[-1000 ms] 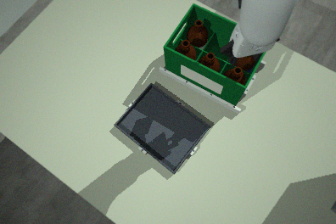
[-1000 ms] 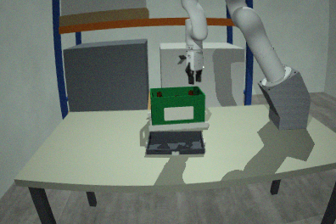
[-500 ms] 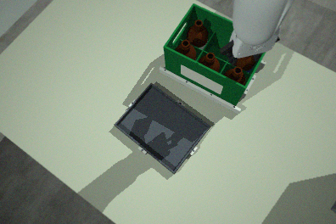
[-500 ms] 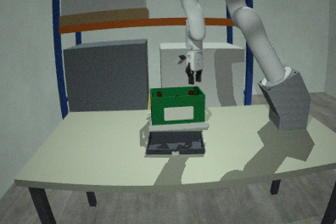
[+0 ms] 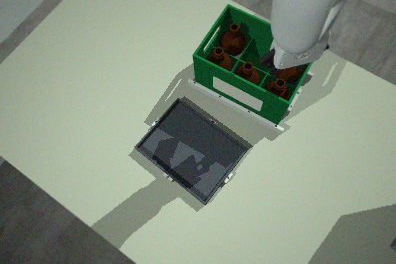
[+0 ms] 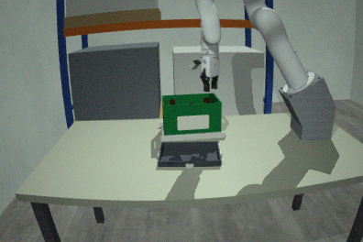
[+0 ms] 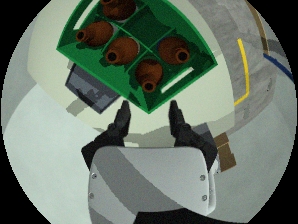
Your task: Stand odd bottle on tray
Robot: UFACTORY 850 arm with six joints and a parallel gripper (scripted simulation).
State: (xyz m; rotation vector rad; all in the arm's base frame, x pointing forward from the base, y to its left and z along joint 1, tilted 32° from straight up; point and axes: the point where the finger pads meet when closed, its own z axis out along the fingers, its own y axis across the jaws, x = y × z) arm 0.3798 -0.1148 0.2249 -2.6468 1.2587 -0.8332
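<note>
The green crate (image 5: 204,73) (image 6: 170,122) (image 7: 115,80) stands level behind the tray. Five brown bottles stand in it: three in the row nearest the tray, with the middle bottle (image 5: 247,73) (image 7: 122,49) between two others, and two in the far row, an end bottle (image 5: 232,42) (image 7: 119,9) and another end bottle (image 5: 289,74) (image 7: 170,49). The far row's middle compartment is empty. Neck differences are too small to tell. The dark tray (image 5: 185,122) (image 6: 183,148) (image 7: 84,82) lies level and holds no bottle. My gripper (image 6: 210,89) (image 7: 149,107) is open and empty, above the crate.
White strips (image 5: 235,101) (image 6: 192,137) run along the crate's base. Small white blocks sit at the tray's sides, one of them at its front (image 6: 189,165). The crate's walls and dividers surround the bottles. The arm hides part of the crate in the top view.
</note>
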